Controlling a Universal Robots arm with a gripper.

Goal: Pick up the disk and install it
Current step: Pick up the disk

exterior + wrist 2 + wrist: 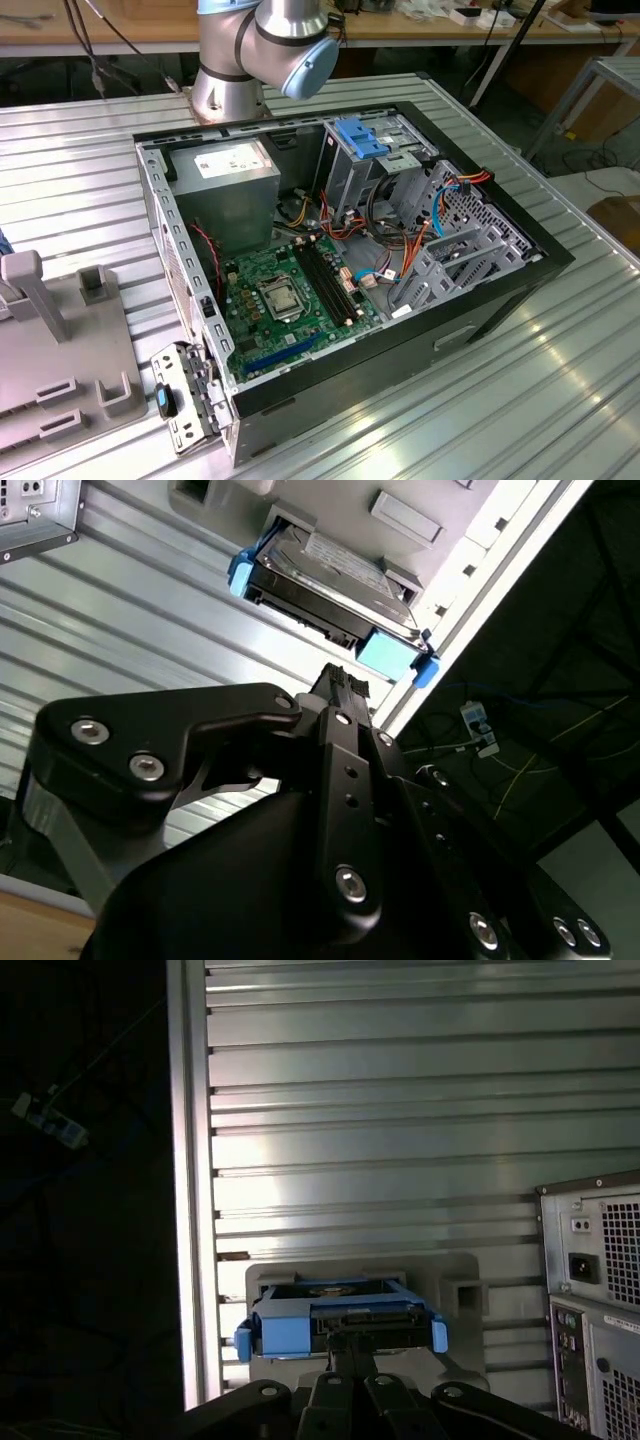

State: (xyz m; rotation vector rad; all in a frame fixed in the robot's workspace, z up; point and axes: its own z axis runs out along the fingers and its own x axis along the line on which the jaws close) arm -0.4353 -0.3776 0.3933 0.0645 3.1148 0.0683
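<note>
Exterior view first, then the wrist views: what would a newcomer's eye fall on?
In the exterior view, the open black computer case with its green motherboard lies centre-frame. In the second wrist view, the grey metal disk in its bright blue carrier sits near the edge of the ribbed metal table, the black gripper close before it.

In the exterior view the light is bright and even. The metal table (560, 350) shines with white streaks. In both wrist views the table glares white in the middle, the floor (80, 1260) beside it is almost black, and the gripper (338, 680) is dark.
</note>
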